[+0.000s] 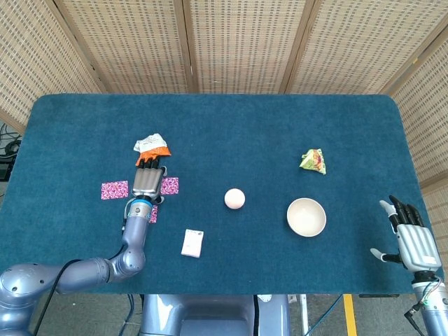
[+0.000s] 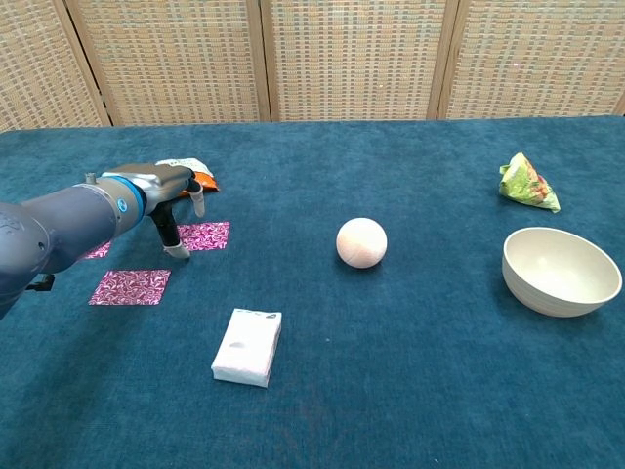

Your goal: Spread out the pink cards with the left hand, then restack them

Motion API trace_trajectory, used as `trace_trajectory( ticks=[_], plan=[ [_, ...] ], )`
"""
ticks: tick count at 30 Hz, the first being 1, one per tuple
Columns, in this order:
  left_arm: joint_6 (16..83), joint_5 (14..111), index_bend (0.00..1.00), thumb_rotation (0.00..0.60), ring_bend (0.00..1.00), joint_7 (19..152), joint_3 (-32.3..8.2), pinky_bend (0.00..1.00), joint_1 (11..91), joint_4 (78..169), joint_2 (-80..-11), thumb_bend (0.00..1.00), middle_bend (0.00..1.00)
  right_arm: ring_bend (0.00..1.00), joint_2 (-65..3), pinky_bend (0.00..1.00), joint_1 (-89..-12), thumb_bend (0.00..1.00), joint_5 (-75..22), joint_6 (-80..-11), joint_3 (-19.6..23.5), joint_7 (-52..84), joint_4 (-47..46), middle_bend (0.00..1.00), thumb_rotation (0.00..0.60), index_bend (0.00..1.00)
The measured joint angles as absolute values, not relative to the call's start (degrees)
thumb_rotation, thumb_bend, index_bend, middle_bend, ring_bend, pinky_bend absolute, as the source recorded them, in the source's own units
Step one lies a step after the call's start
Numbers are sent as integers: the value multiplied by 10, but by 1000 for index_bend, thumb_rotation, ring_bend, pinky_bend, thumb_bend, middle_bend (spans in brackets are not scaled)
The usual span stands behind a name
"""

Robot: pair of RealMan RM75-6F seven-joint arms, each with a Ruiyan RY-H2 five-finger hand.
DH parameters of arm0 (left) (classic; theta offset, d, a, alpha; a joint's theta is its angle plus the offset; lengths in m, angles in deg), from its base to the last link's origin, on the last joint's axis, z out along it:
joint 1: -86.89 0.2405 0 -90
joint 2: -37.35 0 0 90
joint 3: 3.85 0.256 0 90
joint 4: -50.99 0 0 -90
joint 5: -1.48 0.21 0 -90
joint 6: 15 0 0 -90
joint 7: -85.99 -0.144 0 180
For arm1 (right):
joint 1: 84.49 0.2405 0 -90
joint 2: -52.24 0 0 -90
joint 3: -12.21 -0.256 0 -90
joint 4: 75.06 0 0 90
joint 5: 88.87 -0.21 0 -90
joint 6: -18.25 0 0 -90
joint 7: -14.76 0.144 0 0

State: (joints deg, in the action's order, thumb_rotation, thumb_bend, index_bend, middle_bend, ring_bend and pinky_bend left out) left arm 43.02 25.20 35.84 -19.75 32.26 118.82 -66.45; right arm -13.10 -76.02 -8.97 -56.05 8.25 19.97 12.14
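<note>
Near the bottom of the chest view, left of the middle, a small white packet (image 2: 247,347) lies flat on the blue table (image 2: 410,391). In the head view, at the bottom right corner, the right hand (image 1: 411,239) sits over the near right corner of the table with its fingers spread apart and nothing in it.

A little further back on the right side of the chest view is a cream bowl (image 2: 561,271). It stands upright, and the part of its inside that shows looks bare (the near wall hides the bottom from this view, but the head view shows only plain cream inside).

On the left side are the pink cards, lying flat and apart from each other. One card (image 2: 130,287) is nearest. Another card (image 2: 202,235) lies further back and to the right. A third card (image 1: 115,190) shows on the far left in the head view.

The left hand (image 2: 168,188) is over the cards, palm down, fingers stretched out and close together. Its thumb points down at the left edge of the further card. I cannot tell if it touches. It holds nothing.

A pale pink ball (image 2: 361,242) sits in the middle of the frame. Behind the left hand is an orange and white snack bag (image 1: 152,145). A green snack bag (image 2: 527,183) is at the upper right.
</note>
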Motion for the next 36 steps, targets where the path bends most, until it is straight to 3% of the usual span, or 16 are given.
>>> trace_trajectory(
  ticks=[36],
  plan=[
    [417, 254, 335, 600, 0, 361, -207, 0, 320, 1139, -684, 158, 0, 0, -135, 0, -756, 131, -97, -551, 81, 197, 116, 0, 600, 89]
  ],
)
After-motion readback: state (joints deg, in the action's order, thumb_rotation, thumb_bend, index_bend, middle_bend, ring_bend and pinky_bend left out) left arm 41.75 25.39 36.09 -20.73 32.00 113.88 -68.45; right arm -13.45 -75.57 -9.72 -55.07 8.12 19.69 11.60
